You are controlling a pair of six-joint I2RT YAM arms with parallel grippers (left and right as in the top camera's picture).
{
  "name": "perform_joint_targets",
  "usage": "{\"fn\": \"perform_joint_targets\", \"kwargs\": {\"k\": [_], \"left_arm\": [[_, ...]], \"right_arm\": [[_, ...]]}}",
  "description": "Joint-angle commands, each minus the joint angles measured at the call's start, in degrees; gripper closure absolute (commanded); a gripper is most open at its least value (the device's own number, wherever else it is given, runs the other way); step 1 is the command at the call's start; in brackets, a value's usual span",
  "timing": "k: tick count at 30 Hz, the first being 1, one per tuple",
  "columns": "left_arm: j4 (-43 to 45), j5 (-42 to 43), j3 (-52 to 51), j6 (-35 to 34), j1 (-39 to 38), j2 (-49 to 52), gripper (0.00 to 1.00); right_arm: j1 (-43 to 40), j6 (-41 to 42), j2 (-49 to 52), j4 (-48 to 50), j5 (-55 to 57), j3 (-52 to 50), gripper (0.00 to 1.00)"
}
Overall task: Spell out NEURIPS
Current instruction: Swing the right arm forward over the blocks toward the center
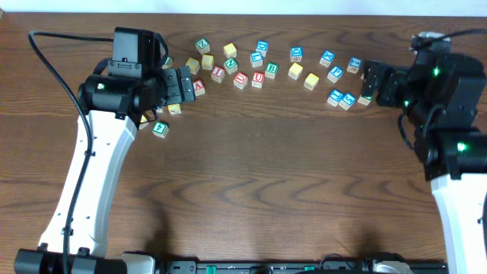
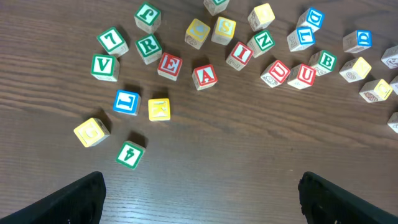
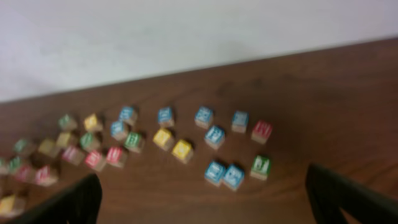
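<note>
The lettered wooden cubes lie scattered along the far side of the table. The left wrist view shows green R (image 2: 148,46), red E (image 2: 169,65), red I (image 2: 239,55), green N (image 2: 262,42), red U (image 2: 275,72) and a yellow S cube (image 2: 223,28). A blue P (image 1: 335,73) lies further right. My left gripper (image 1: 189,84) (image 2: 202,202) hangs open over the left end of the cluster, holding nothing. Open too, and empty, is my right gripper (image 1: 367,82) (image 3: 205,199), beside the right end of the cubes.
Other cubes are mixed in: red A (image 2: 204,76), a second red U (image 2: 302,75), green B (image 2: 323,61), green V (image 2: 104,67), blue L (image 2: 127,102), yellow K (image 2: 158,109). A blue pair (image 3: 224,174) lies near my right gripper. The table's far edge meets a white wall (image 3: 186,37).
</note>
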Motion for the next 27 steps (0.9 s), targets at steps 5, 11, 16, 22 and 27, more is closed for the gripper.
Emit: {"fn": "perform_joint_targets", "kwargs": {"k": [5,11,16,22,27], "left_arm": [[-0.24,-0.74,1.36,-0.57,0.24,0.17,0.02],[-0.31,-0.74,1.36,-0.57,0.24,0.17,0.02],[-0.35,-0.74,1.36,-0.57,0.24,0.17,0.02],[-0.59,-0.74,1.36,-0.57,0.24,0.17,0.02],[-1.27,-0.74,1.36,-0.57,0.24,0.17,0.02]], "right_arm": [[-2.25,-0.44,5.60,-4.52,-11.87,7.17,0.01],[-2.58,-0.22,7.61,-4.70,-16.46,8.11,0.01],[-2.47,2.99,10.12,-4.59,-19.56,9.33,0.01],[-1.62,3.56,17.22,-5.03,-25.40,14.19,0.01],[0.72,3.65,23.65,-5.16,-25.86,19.85,0.01]]}}
